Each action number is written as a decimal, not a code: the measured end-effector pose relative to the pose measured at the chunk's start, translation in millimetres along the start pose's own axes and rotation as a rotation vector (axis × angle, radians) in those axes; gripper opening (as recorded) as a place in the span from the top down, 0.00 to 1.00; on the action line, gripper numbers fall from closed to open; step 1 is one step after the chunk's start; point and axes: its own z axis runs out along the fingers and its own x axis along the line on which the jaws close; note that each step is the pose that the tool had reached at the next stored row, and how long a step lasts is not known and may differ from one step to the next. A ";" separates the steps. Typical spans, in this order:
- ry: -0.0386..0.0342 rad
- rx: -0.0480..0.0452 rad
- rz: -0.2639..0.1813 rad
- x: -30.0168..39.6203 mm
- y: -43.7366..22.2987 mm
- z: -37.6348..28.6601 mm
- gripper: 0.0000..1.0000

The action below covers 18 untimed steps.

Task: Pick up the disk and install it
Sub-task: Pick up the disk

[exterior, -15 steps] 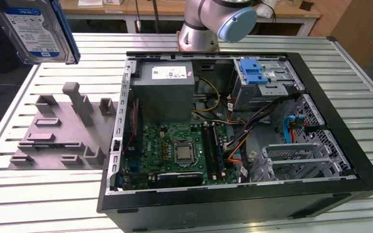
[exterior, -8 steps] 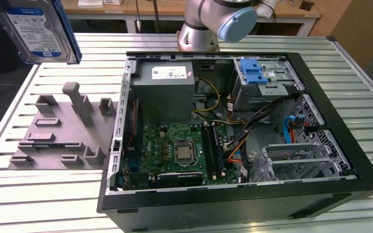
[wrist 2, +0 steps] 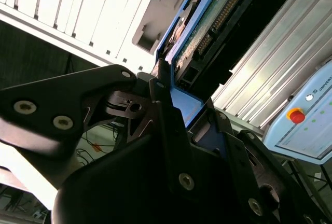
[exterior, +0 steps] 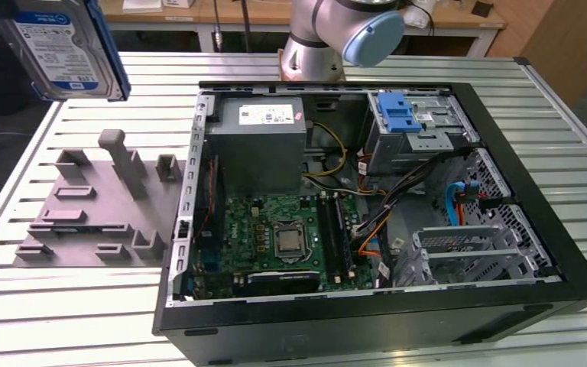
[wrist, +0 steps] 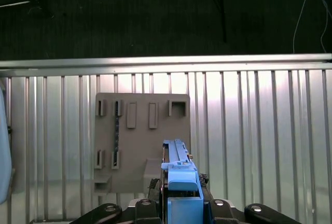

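Open-chassis assembly station, carry stage. A slatted metal table bears an open computer case lying on its side, with its mainboard and cabling exposed. On the exterior view's left of the case stands a grey moulded fixture with empty slots. The arm rises from behind the case. Inside the case, a grey metal box with a white sticker sits at the far side. A drive cage lies toward the exterior view's right, topped by a small blue latch.

The disk hangs high at the exterior view's upper left, label outward, above the table and well apart from the case. In the first wrist view it appears edge-on, directly over the grey fixture. The second wrist view shows its green circuit-board face and connector row.

The gripper holds the disk by its blue carrier frame, the dark fingers pinching that frame from both sides.

Step in hand — judged from these views: the pick-up is done, the disk is in transit, and installation has not begun. Installation calls for bringing the disk across to the drive cage, squaring the carrier with the bay opening, and keeping it clear of the loose cables — a skewed entry would likely jam the frame.
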 end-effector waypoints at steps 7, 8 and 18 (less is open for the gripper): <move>0.0001 -0.0001 0.000 -0.1 -2.2 -0.1 0.63; 0.0000 -0.0001 0.000 -0.1 -2.6 -0.1 0.63; 0.0001 -0.0001 0.000 -0.3 -6.7 -0.2 0.63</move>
